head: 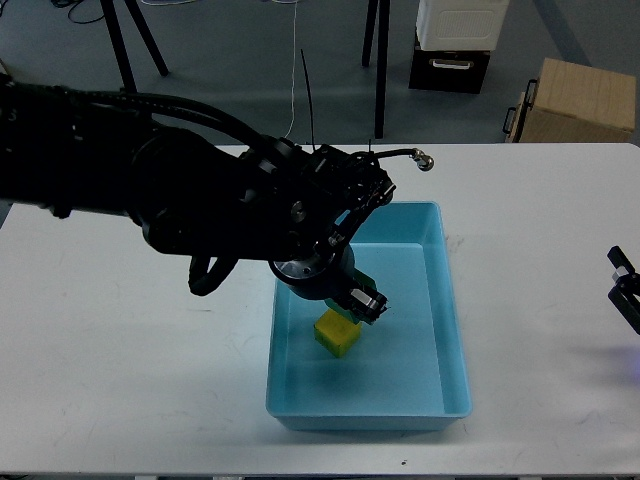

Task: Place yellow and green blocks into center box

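Head view. The left arm reached in from the left across the white desk and hung over the light-blue tray, which lay at the desk's centre. The left gripper pointed down into the tray's left half; whether its fingers were spread or pressed together could not be told, as they showed dark and close against the arm. The yellow block lay on the tray floor, just below and beside the gripper tip. A sliver of dark green showed at the gripper; it was the green block. The right gripper sat at the desk's right edge, only partly in view, its state unclear. A tan wooden cabinet stood on the floor beyond the desk.
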Tool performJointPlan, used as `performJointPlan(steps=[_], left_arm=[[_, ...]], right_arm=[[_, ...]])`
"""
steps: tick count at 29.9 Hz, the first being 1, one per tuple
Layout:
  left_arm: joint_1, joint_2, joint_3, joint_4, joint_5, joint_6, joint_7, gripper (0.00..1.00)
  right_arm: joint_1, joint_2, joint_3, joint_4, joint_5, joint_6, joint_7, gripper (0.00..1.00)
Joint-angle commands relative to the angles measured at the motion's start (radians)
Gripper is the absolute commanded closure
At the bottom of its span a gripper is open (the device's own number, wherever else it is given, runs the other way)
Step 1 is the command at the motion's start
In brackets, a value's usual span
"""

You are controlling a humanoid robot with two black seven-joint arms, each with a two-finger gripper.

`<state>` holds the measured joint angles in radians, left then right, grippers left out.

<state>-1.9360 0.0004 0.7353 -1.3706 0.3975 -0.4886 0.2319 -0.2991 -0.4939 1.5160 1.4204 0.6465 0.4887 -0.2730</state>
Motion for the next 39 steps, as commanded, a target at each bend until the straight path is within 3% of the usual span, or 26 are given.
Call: performJointPlan(steps=[1, 3, 5, 6, 8, 17, 21, 24, 29, 32, 36, 39], left_arm=[[0.009, 0.000, 0.006, 0.027, -0.002, 0.000, -0.042, 0.51], [0.008, 0.000, 0.012, 0.030, 0.000, 0.000, -0.080, 0.44], [0.003, 0.000, 0.018, 0.028, 0.000, 0.000, -0.091, 0.36], [0.003, 0.000, 0.018, 0.028, 0.000, 0.000, -0.092, 0.27], [0.002, 0.000, 0.019, 0.030, -0.002, 0.000, -0.092, 0.00], [0.003, 0.000, -0.042, 0.133, -0.005, 0.000, -0.100, 0.00], [0.032, 0.108, -0.172, 0.162, -0.040, 0.000, -0.102, 0.00], [0.141, 0.220, -0.343, 0.223, -0.092, 0.000, -0.108, 0.00], [0.377, 0.346, -0.820, 0.341, -0.104, 0.000, -0.091, 0.00], [0.518, 0.345, -1.097, 0.419, -0.104, 0.000, -0.091, 0.00], [0.696, 0.339, -1.382, 0.433, -0.106, 0.000, -0.089, 0.00], [0.837, 0.287, -1.700, 0.467, -0.103, 0.000, -0.071, 0.00]], right_arm=[[-0.002, 0.000, 0.000, 0.000, -0.002, 0.000, 0.000, 0.01], [-0.006, 0.000, 0.000, 0.002, -0.002, 0.000, 0.000, 0.01], [-0.006, 0.000, 0.000, 0.002, -0.002, 0.000, 0.000, 0.01], [-0.006, 0.000, 0.000, 0.002, -0.002, 0.000, 0.000, 0.01], [-0.006, 0.000, 0.001, 0.002, -0.002, 0.000, 0.000, 0.01], [-0.006, 0.000, 0.000, 0.002, -0.002, 0.000, 0.000, 0.01], [-0.006, 0.000, 0.001, 0.000, -0.002, 0.000, 0.000, 0.01], [-0.003, 0.000, 0.001, 0.000, -0.002, 0.000, 0.000, 0.01], [0.003, 0.000, 0.001, -0.001, -0.002, 0.000, -0.002, 0.01], [0.008, 0.003, 0.001, -0.001, -0.002, 0.000, 0.000, 0.01], [0.012, 0.017, 0.004, -0.003, -0.001, 0.000, 0.006, 0.01], [0.014, 0.040, 0.013, -0.009, 0.005, 0.000, 0.061, 0.01]])
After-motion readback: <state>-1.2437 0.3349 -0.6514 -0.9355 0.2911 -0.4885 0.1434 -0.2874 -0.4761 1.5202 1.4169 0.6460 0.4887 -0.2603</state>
